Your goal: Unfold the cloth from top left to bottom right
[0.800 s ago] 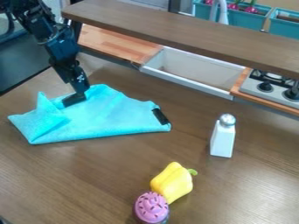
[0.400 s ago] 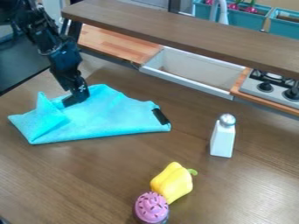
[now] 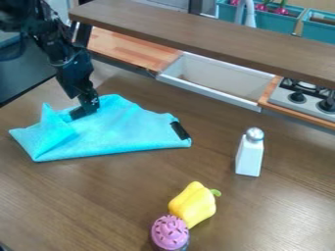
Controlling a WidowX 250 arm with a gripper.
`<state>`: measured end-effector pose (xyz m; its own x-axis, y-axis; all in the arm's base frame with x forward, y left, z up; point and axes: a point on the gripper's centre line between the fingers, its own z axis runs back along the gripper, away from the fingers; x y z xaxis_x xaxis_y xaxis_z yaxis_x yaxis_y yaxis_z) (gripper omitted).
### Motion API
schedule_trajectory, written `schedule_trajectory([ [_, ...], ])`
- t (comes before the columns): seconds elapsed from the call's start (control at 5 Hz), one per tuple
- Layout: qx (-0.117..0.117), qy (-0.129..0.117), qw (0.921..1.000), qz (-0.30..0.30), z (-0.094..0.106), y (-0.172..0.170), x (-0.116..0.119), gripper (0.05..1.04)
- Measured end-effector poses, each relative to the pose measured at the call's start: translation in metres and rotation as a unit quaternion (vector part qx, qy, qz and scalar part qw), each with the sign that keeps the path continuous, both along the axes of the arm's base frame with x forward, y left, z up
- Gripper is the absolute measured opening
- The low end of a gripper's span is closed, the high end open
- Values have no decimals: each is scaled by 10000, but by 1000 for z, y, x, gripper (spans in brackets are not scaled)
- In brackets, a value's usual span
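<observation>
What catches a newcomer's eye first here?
The bright turquoise cloth, folded and rumpled on the left of the brown tabletop, with the black pincer down at its far edge. Next, the yellow bell pepper and the pink-topped cupcake close together at the near edge, then the white shaker standing upright to the right.

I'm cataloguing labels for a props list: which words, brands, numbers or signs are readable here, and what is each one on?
No text here can be read.
Black robot arm: small pale marks low on it, possibly print, too small to read.
Black patch at the right end of the turquoise cloth: no lettering can be made out.
White shaker with a silver top: no lettering can be made out.
</observation>
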<state>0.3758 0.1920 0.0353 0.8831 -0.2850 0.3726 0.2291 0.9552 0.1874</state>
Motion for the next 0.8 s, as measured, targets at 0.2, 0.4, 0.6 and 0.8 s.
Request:
schedule_trajectory([
  [0.2, 351, -115, 9993, 108, -8, 1, 5, 999],
  [0.4, 553, -115, 9983, 152, -19, 3, 9, 999],
  [0.6, 951, -249, 9949, 244, -20, 5, 16, 999],
  [0.8, 1074, -184, 9936, 295, -29, 8, 15, 999],
])
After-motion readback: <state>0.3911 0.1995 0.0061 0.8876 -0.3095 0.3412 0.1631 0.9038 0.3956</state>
